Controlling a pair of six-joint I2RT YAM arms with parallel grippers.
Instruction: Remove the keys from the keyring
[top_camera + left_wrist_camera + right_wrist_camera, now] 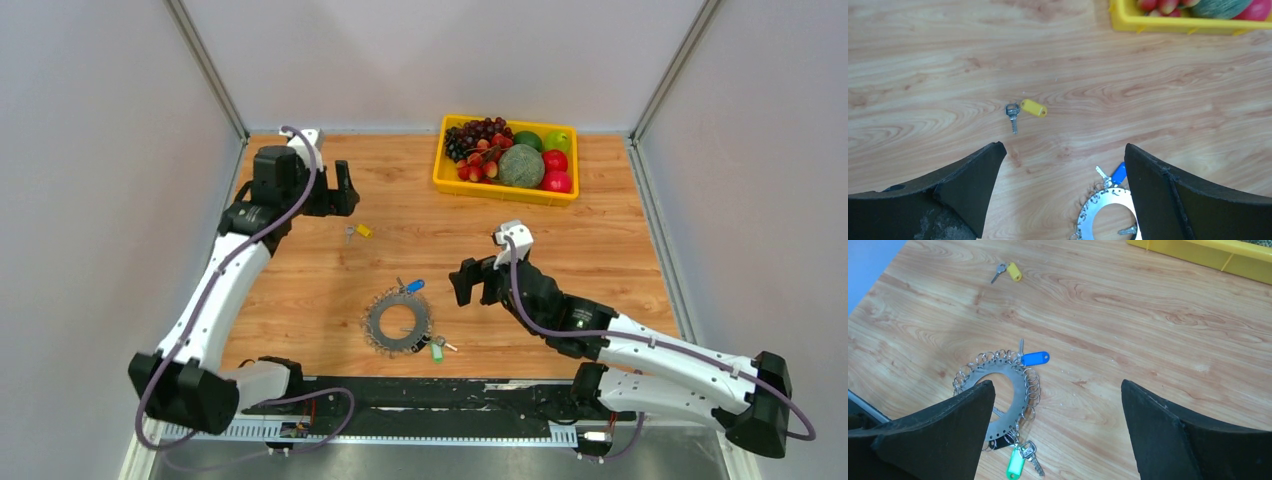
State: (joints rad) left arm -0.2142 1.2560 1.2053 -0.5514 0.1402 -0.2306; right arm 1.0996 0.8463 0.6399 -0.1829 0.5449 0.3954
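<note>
Looks like the yellow key (pixel 358 231) is parked well apart from the keyring (pixel 398 322) so finished ones are kept separate, while the blue key (pixel 412 286) and green key (pixel 436 350) are left hooked on, and the left gripper (pixel 1063 149) and right gripper (pixel 1056 384) are both spread wide with nothing gripped.

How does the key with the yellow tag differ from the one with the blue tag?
The yellow-tagged metal key lies alone, well apart from the flat grey metal keyring; the blue-tagged metal key sits at that ring's rim. The yellow tag looks stubbier, the blue tag longer. Both are small silver keys.
</note>
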